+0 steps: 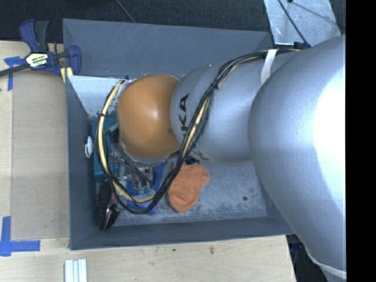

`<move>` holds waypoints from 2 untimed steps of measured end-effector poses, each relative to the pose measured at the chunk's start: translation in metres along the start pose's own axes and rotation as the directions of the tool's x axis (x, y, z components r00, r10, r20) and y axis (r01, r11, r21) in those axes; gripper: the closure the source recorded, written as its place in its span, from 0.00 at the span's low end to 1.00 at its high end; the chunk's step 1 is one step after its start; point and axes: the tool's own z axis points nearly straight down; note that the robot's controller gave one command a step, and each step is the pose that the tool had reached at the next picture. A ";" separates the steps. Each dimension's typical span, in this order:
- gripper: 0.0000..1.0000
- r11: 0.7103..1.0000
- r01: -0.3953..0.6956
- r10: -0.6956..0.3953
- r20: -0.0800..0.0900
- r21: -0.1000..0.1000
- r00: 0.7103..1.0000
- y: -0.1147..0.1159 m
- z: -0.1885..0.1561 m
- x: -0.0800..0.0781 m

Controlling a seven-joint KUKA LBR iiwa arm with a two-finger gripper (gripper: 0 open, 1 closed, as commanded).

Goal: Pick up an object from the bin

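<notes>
**Gripper low in the left half of the bin, its opening hidden**

Nearest to the camera we saw the silver arm (282, 122). It came in from the right and covered most of the right half of the bin (176, 40). At its end sat the round orange cover (147, 119), which is a part of the robot. Yellow and black cables (107, 113) ran around the left side of the cover and hung in a loop below it.

Under the cover, and lower down, stood the gripper (133, 180). It was deep inside the bin, in the left half and closer to the lower wall. The cover and the cables hid its tip, so we could not tell whether it was wide, narrow or holding something. We also could not tell what lay directly under it.

On the floor of the bin, the thing closest to the gripper was an orange lump (188, 188) with a soft look (perhaps cloth or sponge; we could not decide). It lay just beside the gripper on its right, near the lower wall. A black thing (106, 211) lay in the lower left corner, just beside the cable loop. A blue piece (97, 168) stood against the left wall. A small white piece (89, 147) lay just to the left of it, also at the left wall.
</notes>
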 end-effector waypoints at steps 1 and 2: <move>0.00 1.000 -0.003 0.003 0.008 -0.002 1.000 -0.001 -0.004 -0.002; 0.00 0.948 0.317 -0.317 0.007 0.001 0.948 0.002 0.007 0.000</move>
